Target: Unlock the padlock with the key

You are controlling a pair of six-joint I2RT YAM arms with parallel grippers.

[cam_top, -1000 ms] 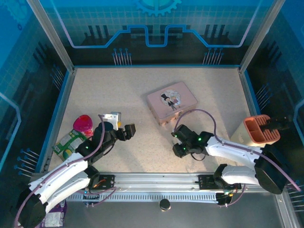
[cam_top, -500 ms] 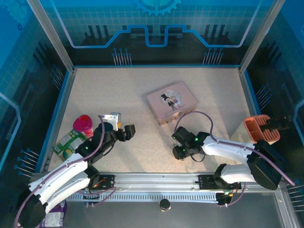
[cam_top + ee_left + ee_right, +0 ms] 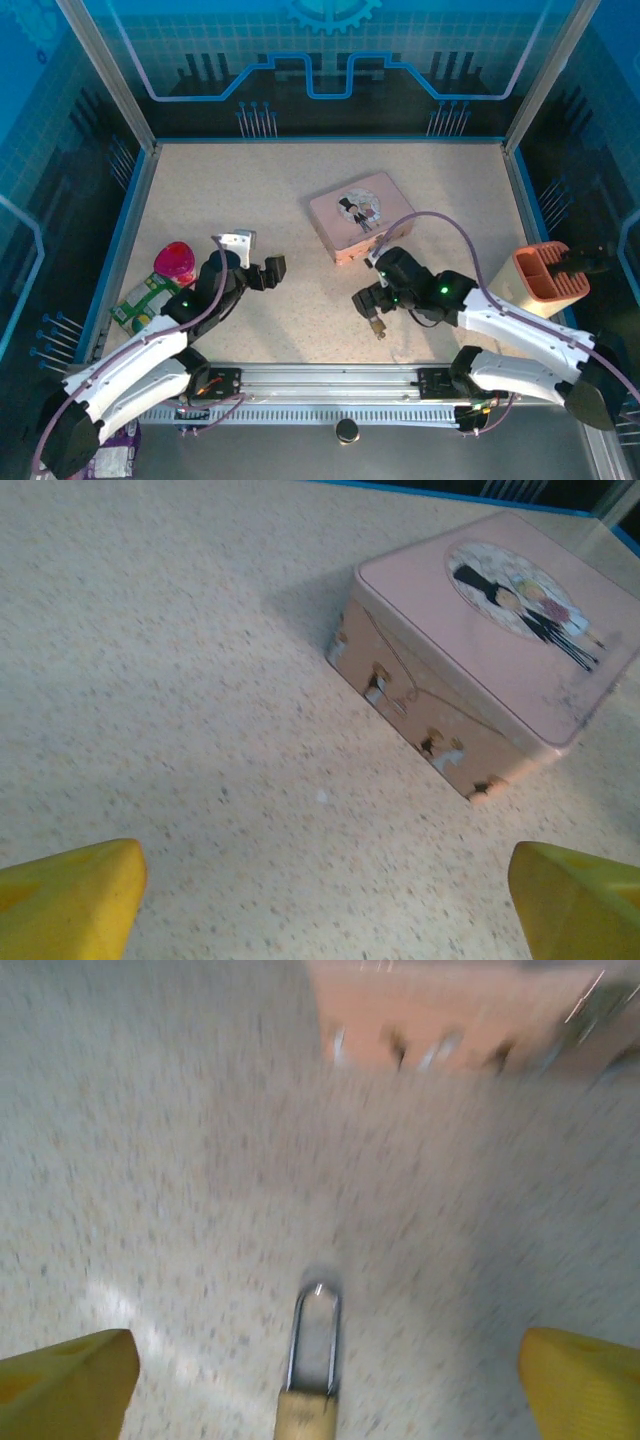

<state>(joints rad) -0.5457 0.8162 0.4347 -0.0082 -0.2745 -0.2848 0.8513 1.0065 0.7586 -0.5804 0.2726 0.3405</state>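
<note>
Right gripper: jaws wide apart, blunt yellow tips in the wrist view's bottom corners, holding nothing. Padlock lies flat on the table between them at bottom centre, touching neither tip. It's a small brass-gold block with a narrow silvery U-shackle pointing toward frame top, blurred. In the top view it sits lower centre-right, just below the gripper. Left gripper, lower left, is also open and empty. Table is matte beige, speckled. Pink tin at centre: rectangular, rounded corners, smooth lid with cartoon oval.
</note>
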